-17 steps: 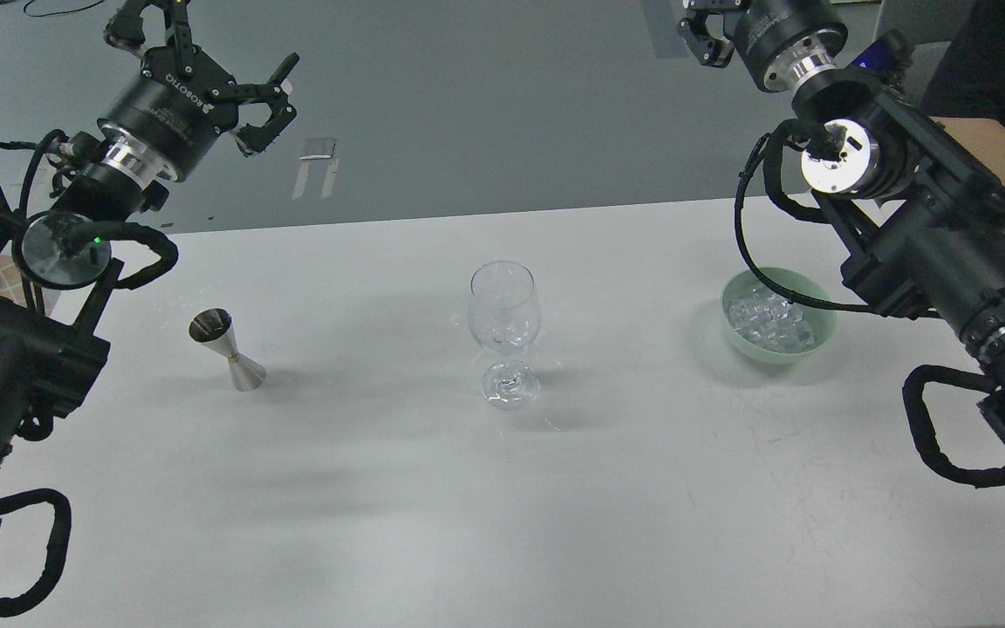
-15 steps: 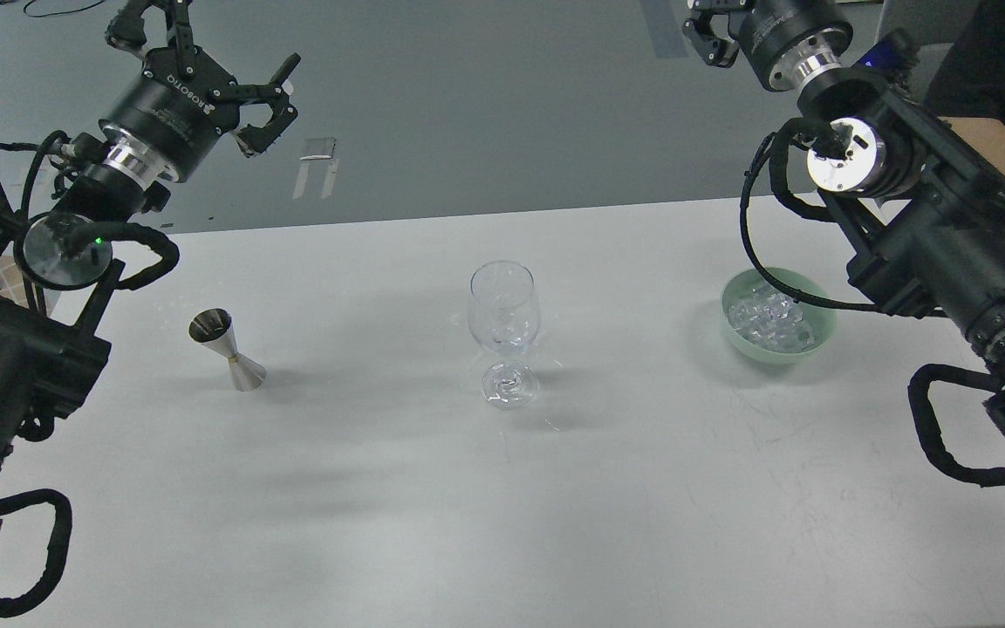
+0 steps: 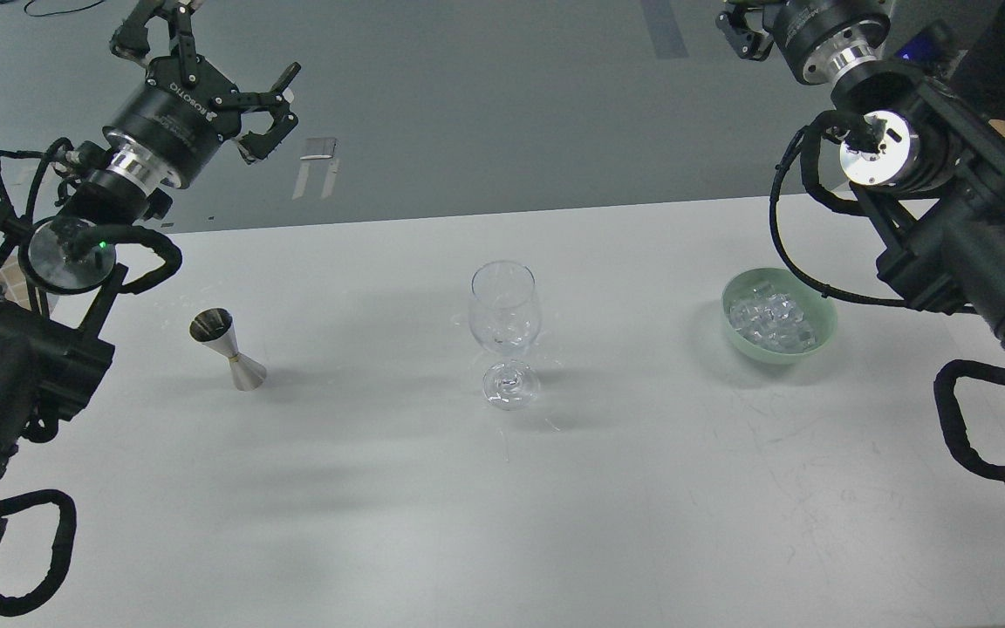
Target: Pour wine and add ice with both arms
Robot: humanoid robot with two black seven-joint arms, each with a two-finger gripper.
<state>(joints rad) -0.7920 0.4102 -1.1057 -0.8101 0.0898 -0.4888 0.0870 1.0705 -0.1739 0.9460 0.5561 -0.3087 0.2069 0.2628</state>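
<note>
Ice (image 3: 773, 316) sits heaped in your green bowl (image 3: 823, 324) at the bench's (image 3: 502, 506) right, well apart from the empty wine glass (image 3: 505, 331). Left claw (image 3: 219, 61) hangs wide, empty; right claw (image 3: 751, 26) cut off, can't tell. Sweeping low risks toppling the top-heavy glass.

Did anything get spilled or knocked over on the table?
No. The wine glass and the metal jigger both stand upright, the ice sits inside its green bowl, and no puddle shows on the white table. Nothing stands out.
</note>
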